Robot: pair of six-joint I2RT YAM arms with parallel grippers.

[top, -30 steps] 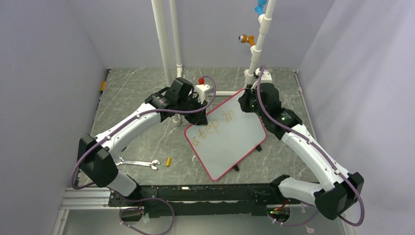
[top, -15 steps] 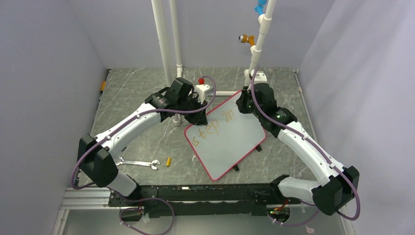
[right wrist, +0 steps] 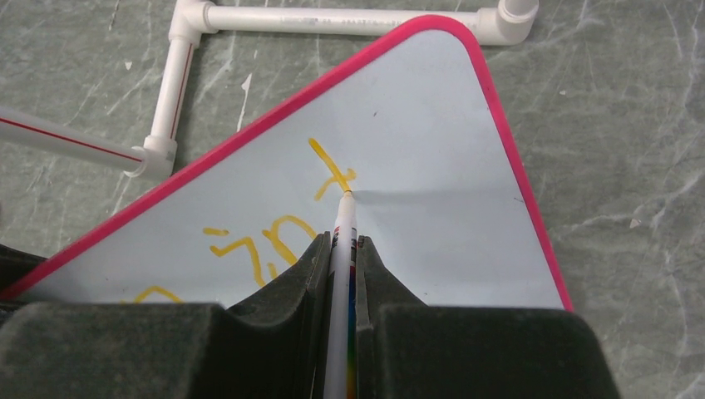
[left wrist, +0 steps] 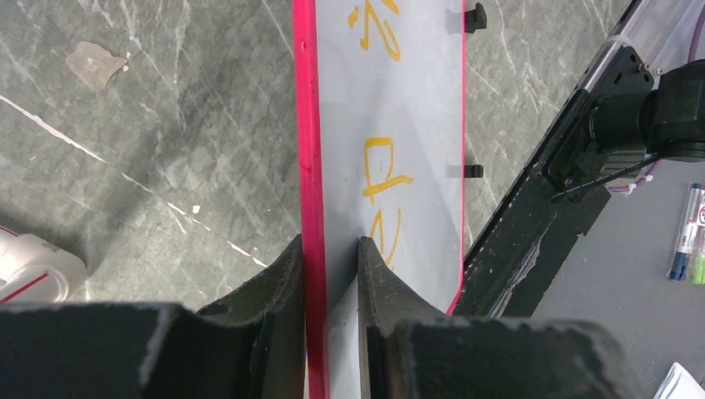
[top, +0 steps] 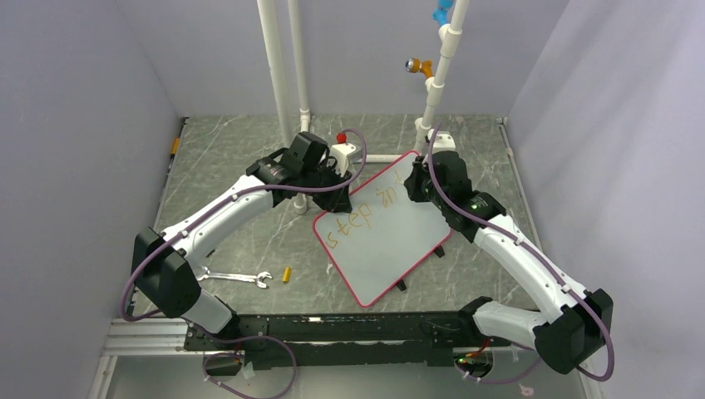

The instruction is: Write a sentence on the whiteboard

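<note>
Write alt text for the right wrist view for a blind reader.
The right arm's jaws clamp a thin white marker, its tip touching a pink-rimmed whiteboard at an orange cross-shaped stroke beside other orange letters. White pipes lie beyond on the grey table.

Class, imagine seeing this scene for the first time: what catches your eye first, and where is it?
The pink-rimmed whiteboard at mid-table stands out, with orange-yellow writing across its far part. The right gripper pinches a marker, tip on a letter, while the left gripper clamps the board's edge.
</note>
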